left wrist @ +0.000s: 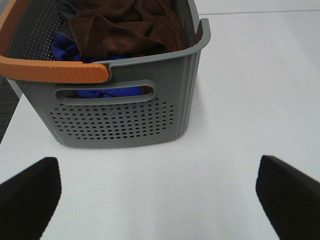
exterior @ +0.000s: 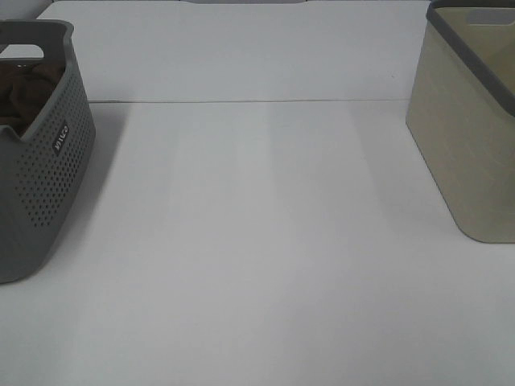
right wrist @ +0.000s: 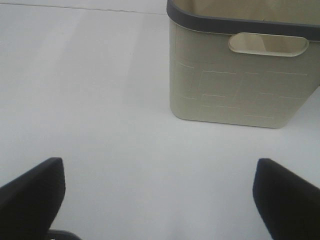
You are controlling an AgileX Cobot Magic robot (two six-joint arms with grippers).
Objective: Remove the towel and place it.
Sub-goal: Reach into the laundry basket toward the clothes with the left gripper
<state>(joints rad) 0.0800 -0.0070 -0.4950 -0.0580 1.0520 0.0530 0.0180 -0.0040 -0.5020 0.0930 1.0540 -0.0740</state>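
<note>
So the crumpled reddish-brown plush towel [left wrist: 125,25] sat in the grey perforated plastic basket [left wrist: 115,120] at 9 o'clock on the white worktop [exterior: 257,241], both arms' jaws spread wide, empty.

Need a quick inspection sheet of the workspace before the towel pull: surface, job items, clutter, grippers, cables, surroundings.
surface: white table, bare between the baskets.
job's things: reddish-brown plush towel crumpled inside orange-handled grey perforated plastic basket, left; dark-rimmed beige plastic basket, right.
clutter: blue cloth under the towel.
grippers: left gripper open, facing grey basket; right gripper open, facing beige basket; both empty.
cables: nothing seen.
surroundings: dark floor beside the table.
</note>
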